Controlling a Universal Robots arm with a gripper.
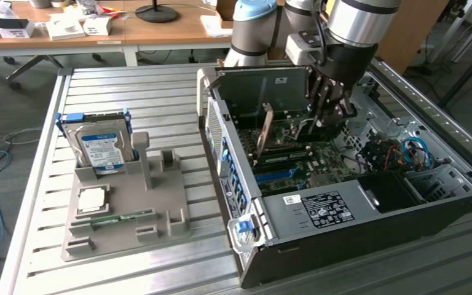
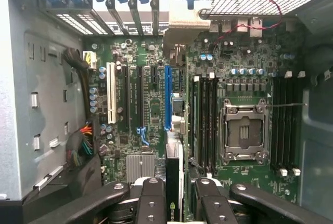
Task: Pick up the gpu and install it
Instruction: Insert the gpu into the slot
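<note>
Mid-frame on slatted table, desk upper left: open computer case. Gripping gpu in claw, edge-on, cut off below.

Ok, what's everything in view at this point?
case: one, black, open, on the table
motherboard: one, green, inside the case
gpu: one, dark, between the tool's fingers, above the motherboard
holder: one, grey, on the table, to the exterior view's left of the case
hard drive: one, silver, upright in the holder
memory stick: one, green, in the holder
table: one, slatted metal
desk: one, wooden, behind
arm: one, silver-grey
tool: one, black, shut on the gpu
</note>
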